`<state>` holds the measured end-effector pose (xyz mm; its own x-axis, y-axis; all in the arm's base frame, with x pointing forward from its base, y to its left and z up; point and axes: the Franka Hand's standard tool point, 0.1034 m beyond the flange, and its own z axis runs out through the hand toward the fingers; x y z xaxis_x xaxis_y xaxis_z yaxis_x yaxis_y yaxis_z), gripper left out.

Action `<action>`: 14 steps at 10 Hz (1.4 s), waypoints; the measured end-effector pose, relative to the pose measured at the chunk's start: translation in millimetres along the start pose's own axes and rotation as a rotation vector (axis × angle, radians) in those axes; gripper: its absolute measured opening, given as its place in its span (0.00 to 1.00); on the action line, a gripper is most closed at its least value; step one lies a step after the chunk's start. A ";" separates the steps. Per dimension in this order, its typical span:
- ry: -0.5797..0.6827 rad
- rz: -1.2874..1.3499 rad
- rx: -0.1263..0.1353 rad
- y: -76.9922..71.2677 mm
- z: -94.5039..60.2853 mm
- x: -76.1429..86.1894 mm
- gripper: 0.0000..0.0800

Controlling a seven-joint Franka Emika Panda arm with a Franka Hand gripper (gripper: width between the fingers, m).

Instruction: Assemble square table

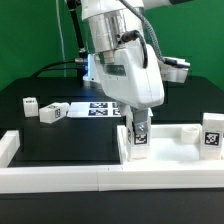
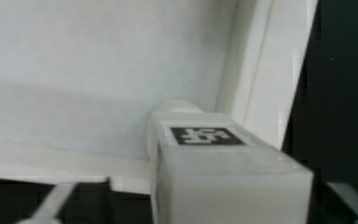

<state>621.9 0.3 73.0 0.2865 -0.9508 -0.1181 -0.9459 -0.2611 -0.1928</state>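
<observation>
- Standing upright at the square tabletop's corner, the tagged leg sits directly under your gripper, long axis vertical.
- You cannot tell whether the fingers are spread or pinching it.

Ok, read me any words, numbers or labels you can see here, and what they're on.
No readable words, numbers or brand marks.
Only black-and-white pattern tags, without letters: on the middle leg, the leg at the exterior view's right, two legs at its left, and the marker board.
</observation>
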 end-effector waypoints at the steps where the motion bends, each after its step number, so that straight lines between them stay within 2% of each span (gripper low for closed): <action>1: 0.014 -0.264 -0.014 -2.8 0.5 -3.2 0.74; 2: 0.015 -0.403 -0.022 -4.3 1.6 -9.2 0.74; 3: 0.014 -0.450 -0.021 -3.9 1.7 -8.2 0.80; 5: 0.013 -0.577 -0.022 -3.6 1.7 -7.6 0.81; 6: 0.016 -0.721 -0.029 -3.8 1.6 -7.5 0.81; 8: 0.018 -1.158 -0.069 -4.6 2.1 -3.6 0.81; 9: 0.010 -1.222 -0.072 -4.6 3.4 -3.5 0.81; 10: 0.011 -1.179 -0.069 -5.1 3.6 -4.6 0.78; 11: 0.011 -1.176 -0.069 -4.8 3.8 -4.5 0.61; 12: 0.011 -1.169 -0.069 -4.8 3.8 -4.6 0.61; 13: 0.012 -1.107 -0.067 -4.9 3.9 -5.0 0.44; 14: 0.015 -1.036 -0.067 -4.6 3.8 -4.2 0.36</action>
<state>625.6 6.1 70.6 0.9624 -0.2572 0.0871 -0.2440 -0.9598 -0.1386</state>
